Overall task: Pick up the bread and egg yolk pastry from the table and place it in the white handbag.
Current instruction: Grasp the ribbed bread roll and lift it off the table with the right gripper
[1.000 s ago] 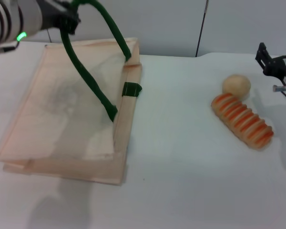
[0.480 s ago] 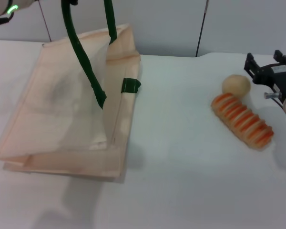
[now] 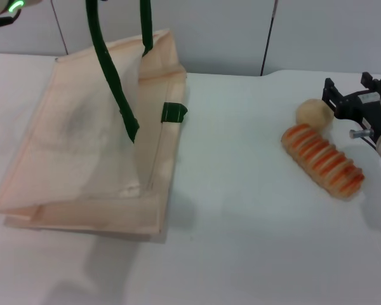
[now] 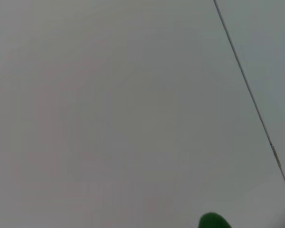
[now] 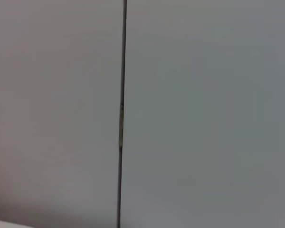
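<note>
**Handbag raised by one handle; bread and pastry on the table at right**

Nearest, at left on the white table (image 3: 241,241): white handbag (image 3: 82,159), lower edge lying flat, upper panel drawn upward by a dark green handle (image 3: 111,76) that runs out of the head view at the top. Second green tab (image 3: 174,113) visible on the bag's right edge. At right, farther back: bread (image 3: 322,160), striped side up, lying diagonally on the table. Just behind its far end, touching or nearly so: egg yolk pastry (image 3: 314,112), resting on the table. Immediately right of the pastry, at about its level: right gripper (image 3: 354,89), two dark fingers spread apart, nothing between them. Farthest, top left corner: part of the left arm (image 3: 3,7) with a green indicator light; left gripper outside the head view, its fingers closed on the green handle. Left wrist view: plain wall and a green scrap (image 4: 213,221) at the edge. Right wrist view: wall with a vertical seam (image 5: 121,114) only.
</note>
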Controlling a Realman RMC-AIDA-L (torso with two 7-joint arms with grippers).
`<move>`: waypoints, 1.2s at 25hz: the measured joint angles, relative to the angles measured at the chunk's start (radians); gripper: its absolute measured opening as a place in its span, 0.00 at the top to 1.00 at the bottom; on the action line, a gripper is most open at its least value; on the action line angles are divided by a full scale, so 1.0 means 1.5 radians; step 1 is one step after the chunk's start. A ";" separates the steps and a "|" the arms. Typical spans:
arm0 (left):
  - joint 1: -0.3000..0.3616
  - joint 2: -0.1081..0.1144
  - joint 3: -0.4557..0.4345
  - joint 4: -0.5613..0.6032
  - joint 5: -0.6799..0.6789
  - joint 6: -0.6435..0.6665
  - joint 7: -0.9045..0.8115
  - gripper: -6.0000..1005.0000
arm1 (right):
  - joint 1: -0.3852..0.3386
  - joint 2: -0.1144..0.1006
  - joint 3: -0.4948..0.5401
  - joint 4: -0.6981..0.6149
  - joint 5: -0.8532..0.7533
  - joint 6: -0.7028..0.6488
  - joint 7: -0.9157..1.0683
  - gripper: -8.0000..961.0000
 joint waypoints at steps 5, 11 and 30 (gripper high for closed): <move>-0.001 0.000 -0.012 0.003 0.000 -0.009 0.000 0.87 | -0.036 -0.009 0.022 -0.083 0.000 -0.070 -0.047 0.22; -0.002 0.000 -0.013 0.004 0.000 -0.006 0.001 0.87 | -0.069 -0.010 0.075 -0.174 0.000 -0.193 -0.144 0.22; -0.002 -0.002 -0.065 0.007 -0.123 -0.008 0.079 0.87 | -0.101 -0.005 0.177 -0.293 0.000 -0.474 -0.286 0.22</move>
